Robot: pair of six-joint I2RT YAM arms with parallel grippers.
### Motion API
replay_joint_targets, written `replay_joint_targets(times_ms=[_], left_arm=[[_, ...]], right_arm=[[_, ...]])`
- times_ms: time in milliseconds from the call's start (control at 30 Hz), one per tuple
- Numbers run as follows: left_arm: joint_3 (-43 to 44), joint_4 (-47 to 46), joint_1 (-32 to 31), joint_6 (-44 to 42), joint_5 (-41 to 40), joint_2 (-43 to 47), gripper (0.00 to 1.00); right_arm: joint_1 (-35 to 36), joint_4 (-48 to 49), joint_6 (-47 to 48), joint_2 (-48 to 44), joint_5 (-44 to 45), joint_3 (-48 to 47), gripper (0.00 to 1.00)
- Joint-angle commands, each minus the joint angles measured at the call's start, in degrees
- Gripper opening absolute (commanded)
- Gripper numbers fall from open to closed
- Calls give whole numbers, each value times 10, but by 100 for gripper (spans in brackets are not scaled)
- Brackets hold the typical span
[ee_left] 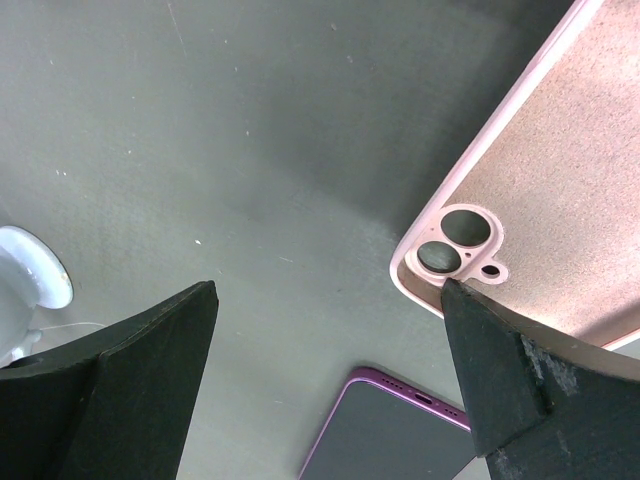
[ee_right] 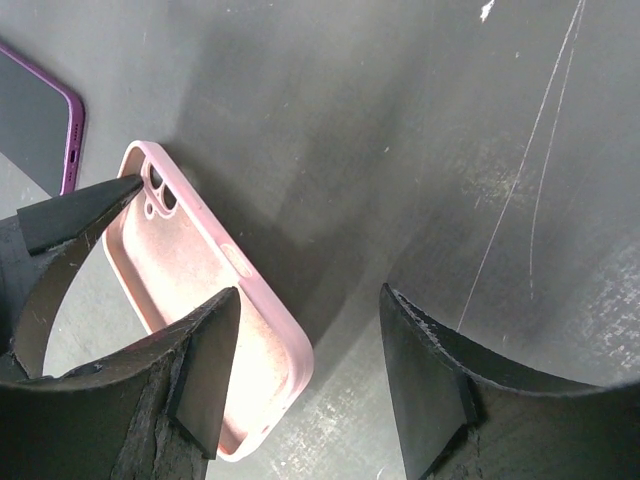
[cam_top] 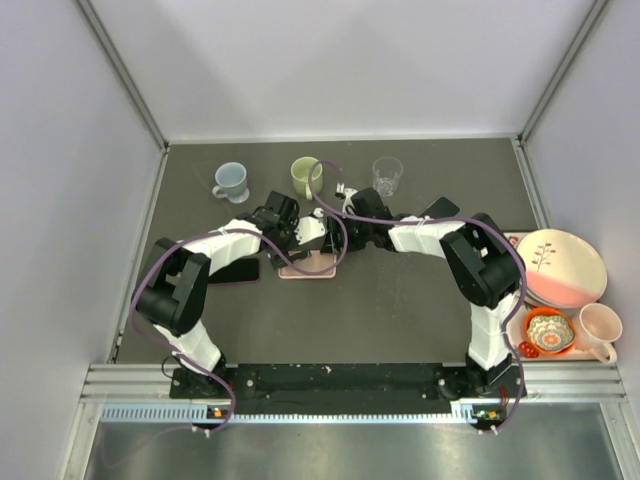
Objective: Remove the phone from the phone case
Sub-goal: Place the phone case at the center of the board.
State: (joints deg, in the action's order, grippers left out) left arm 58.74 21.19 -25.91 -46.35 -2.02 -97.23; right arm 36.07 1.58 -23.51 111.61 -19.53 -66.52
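The pink phone case (ee_left: 560, 180) is empty, with its inside and camera cut-outs facing up. It shows in the top view (cam_top: 305, 268) between both arms. The purple phone (ee_left: 390, 440) lies apart from it, screen up, on the table; it shows dark (cam_top: 235, 270) to the case's left. My left gripper (ee_left: 330, 300) is open, and its right fingertip (ee_left: 470, 330) touches the case's camera corner. My right gripper (ee_right: 310, 310) is open over the case's (ee_right: 200, 300) other end, gripping nothing; the case's long edge lies beside its left finger (ee_right: 205, 360).
A blue mug (cam_top: 231, 181), a green mug (cam_top: 306, 177) and a clear glass (cam_top: 387, 174) stand at the back. Plates (cam_top: 565, 265), a patterned bowl (cam_top: 548, 331) and a pink mug (cam_top: 600, 328) sit at the right edge.
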Motion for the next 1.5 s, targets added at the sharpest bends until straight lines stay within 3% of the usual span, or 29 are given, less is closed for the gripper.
replay_joint_targets(times_ms=[0, 700, 1467], left_arm=[[7, 17, 7, 5, -15, 0, 99], [35, 40, 2, 23, 17, 6, 99], [-6, 80, -18, 28, 43, 50, 99]], right_arm=[[-4, 3, 12, -18, 7, -25, 59], [-13, -2, 12, -27, 7, -24, 60], [-13, -4, 11, -31, 15, -28, 60]])
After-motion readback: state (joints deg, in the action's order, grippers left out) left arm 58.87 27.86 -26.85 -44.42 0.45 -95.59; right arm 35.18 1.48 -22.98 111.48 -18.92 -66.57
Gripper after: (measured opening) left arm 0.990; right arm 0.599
